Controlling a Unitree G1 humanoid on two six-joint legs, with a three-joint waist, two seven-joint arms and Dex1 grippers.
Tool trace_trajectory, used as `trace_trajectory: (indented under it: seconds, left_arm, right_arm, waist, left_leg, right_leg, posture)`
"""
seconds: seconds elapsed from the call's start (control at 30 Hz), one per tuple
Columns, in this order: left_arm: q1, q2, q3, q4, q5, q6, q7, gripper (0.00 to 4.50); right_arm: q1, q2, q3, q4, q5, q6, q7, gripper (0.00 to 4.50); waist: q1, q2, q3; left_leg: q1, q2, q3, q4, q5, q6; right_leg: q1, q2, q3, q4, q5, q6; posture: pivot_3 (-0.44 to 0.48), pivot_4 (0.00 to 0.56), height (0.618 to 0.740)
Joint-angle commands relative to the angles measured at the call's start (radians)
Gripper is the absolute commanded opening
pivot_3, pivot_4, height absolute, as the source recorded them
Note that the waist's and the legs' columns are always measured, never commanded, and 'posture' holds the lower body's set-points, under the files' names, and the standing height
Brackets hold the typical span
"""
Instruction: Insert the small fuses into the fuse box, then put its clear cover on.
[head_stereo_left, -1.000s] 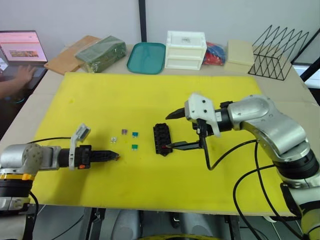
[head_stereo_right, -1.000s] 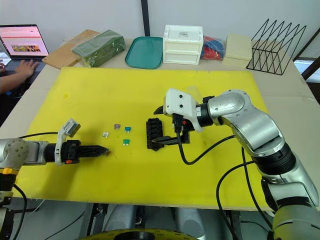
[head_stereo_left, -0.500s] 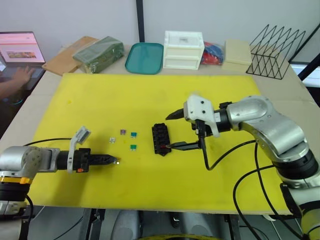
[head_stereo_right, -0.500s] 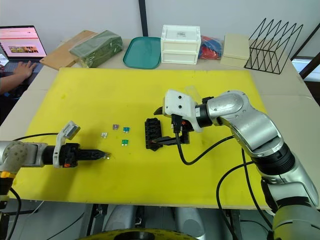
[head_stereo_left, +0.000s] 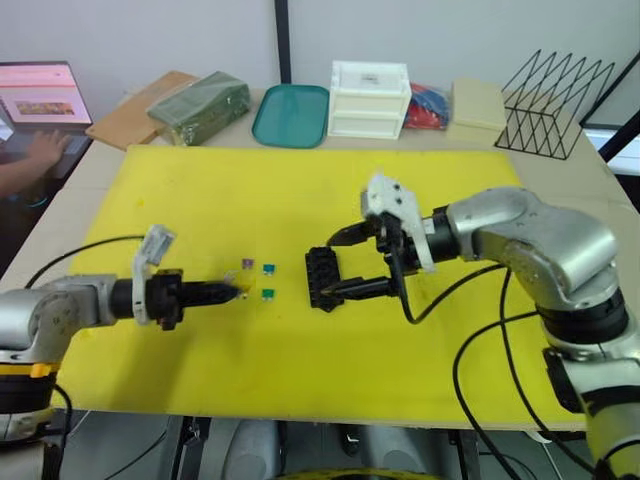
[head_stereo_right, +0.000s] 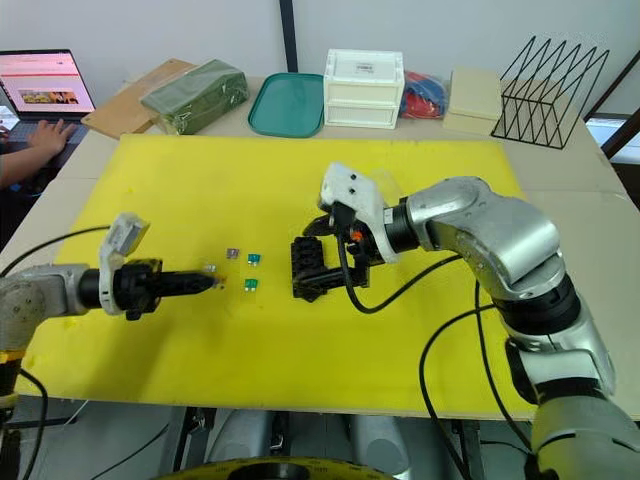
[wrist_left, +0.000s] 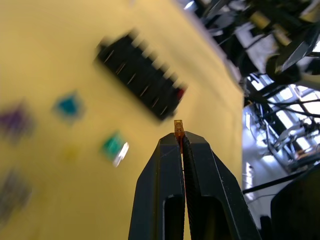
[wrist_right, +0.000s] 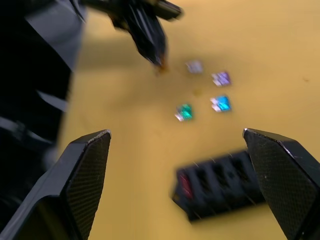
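Left pincer (wrist_left: 181, 137) was pinching the orange fuse (wrist_left: 178, 126), tips pressed together w/ the fuse poking out past them; fuse box (head_stereo_left: 322, 278) lay ahead of it, near the right pincer (head_stereo_left: 338, 263), which was spread wide around the box w/o touching it, as far as I could tell; a red fuse (wrist_left: 180, 92) sat in an end slot. Teal (head_stereo_left: 269, 268), green (head_stereo_left: 268, 293), purple (head_stereo_left: 246, 264) fuses lay just beside the left tips. Best approach, prob.: carry over the loose ones, line blades w/ an empty slot, press straight down; right should steady the box.
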Motion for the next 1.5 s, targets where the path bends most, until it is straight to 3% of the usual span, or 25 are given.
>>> trace_trajectory:
  seconds: [0.03, 0.23, 0.33, 0.47, 0.8, 0.87, 0.97, 1.37, 1.5]
  left_arm:
    - [-0.059, -0.036, 0.024, -0.102, -0.052, -0.032, 0.050, 0.03]
    - [-0.134, -0.084, 0.009, -0.166, -0.097, -0.042, 0.107, 0.03]
    - [-0.139, -0.085, 0.001, -0.178, -0.107, -0.044, 0.114, 0.00]
    - [-0.131, -0.077, -0.006, -0.184, -0.107, -0.057, 0.108, 0.00]
    - [-0.122, -0.069, -0.025, -0.182, -0.098, -0.085, 0.099, 0.00]
    - [-0.120, -0.067, -0.032, -0.180, -0.095, -0.092, 0.099, 0.00]
    - [-0.115, -0.064, -0.037, -0.179, -0.094, -0.101, 0.100, 0.00]
    - [-0.111, -0.059, -0.038, -0.171, -0.092, -0.115, 0.102, 0.00]
    - [-0.104, -0.057, -0.041, -0.169, -0.089, -0.122, 0.099, 0.00]
  right_arm:
    - [-0.057, 0.057, -0.100, 0.011, 0.103, 0.150, -0.062, 4.50]
    - [-0.099, 0.151, -0.178, 0.048, 0.165, 0.283, -0.163, 4.50]
    - [-0.103, 0.183, -0.200, 0.055, 0.180, 0.314, -0.202, 3.83]
    - [-0.106, 0.202, -0.216, 0.072, 0.202, 0.325, -0.243, 2.51]
    - [-0.092, 0.206, -0.225, 0.083, 0.277, 0.325, -0.304, 2.51]
    - [-0.092, 0.208, -0.227, 0.084, 0.292, 0.325, -0.314, 2.18]
    - [-0.098, 0.204, -0.225, 0.088, 0.313, 0.325, -0.328, 1.29]
    - [-0.110, 0.185, -0.214, 0.099, 0.360, 0.325, -0.360, 1.29]
    - [-0.113, 0.185, -0.216, 0.103, 0.369, 0.325, -0.367, 0.47]
  waist:
    - [0.000, 0.000, 0.000]
    - [-0.004, 0.000, 0.000]
    - [-0.007, 0.000, 0.000]
    - [-0.006, 0.000, 0.000]
    - [-0.007, 0.000, 0.000]
    - [-0.007, 0.000, 0.000]
    - [-0.007, 0.000, 0.000]
    - [-0.007, 0.000, 0.000]
    - [-0.007, 0.000, 0.000]
  left_leg:
    - [0.000, 0.000, 0.000, 0.000, 0.000, 0.000]
    - [0.000, 0.000, 0.000, 0.000, 0.000, 0.000]
    - [0.000, 0.000, 0.000, 0.000, 0.000, 0.000]
    - [0.000, 0.000, 0.000, 0.000, 0.000, 0.000]
    - [0.000, 0.000, 0.000, 0.000, 0.000, 0.000]
    - [0.000, 0.000, 0.000, 0.000, 0.000, 0.000]
    - [0.000, 0.000, 0.000, 0.000, 0.000, 0.000]
    - [0.000, 0.000, 0.000, 0.000, 0.000, 0.000]
    - [0.000, 0.000, 0.000, 0.000, 0.000, 0.000]
  right_leg:
    - [0.000, 0.000, 0.000, 0.000, 0.000, 0.000]
    - [0.000, 0.000, 0.000, 0.001, 0.000, 0.000]
    - [0.000, 0.001, 0.000, 0.001, 0.000, 0.000]
    - [0.000, 0.001, 0.000, 0.001, 0.000, 0.000]
    - [0.000, 0.001, 0.000, 0.000, 0.000, 0.000]
    - [0.000, 0.001, 0.000, 0.000, 0.000, 0.000]
    - [0.000, 0.001, 0.000, 0.001, 0.000, 0.000]
    - [0.000, 0.001, 0.000, 0.000, 0.000, 0.000]
    - [0.000, 0.001, 0.000, 0.000, 0.000, 0.000]
  posture:
    - [0.000, 0.150, 0.740]
    - [0.000, 0.150, 0.740]
    - [0.000, 0.150, 0.740]
    - [0.000, 0.150, 0.740]
    - [0.000, 0.150, 0.740]
    - [0.000, 0.150, 0.740]
    - [0.000, 0.150, 0.740]
    - [0.000, 0.150, 0.740]
    - [0.000, 0.150, 0.740]
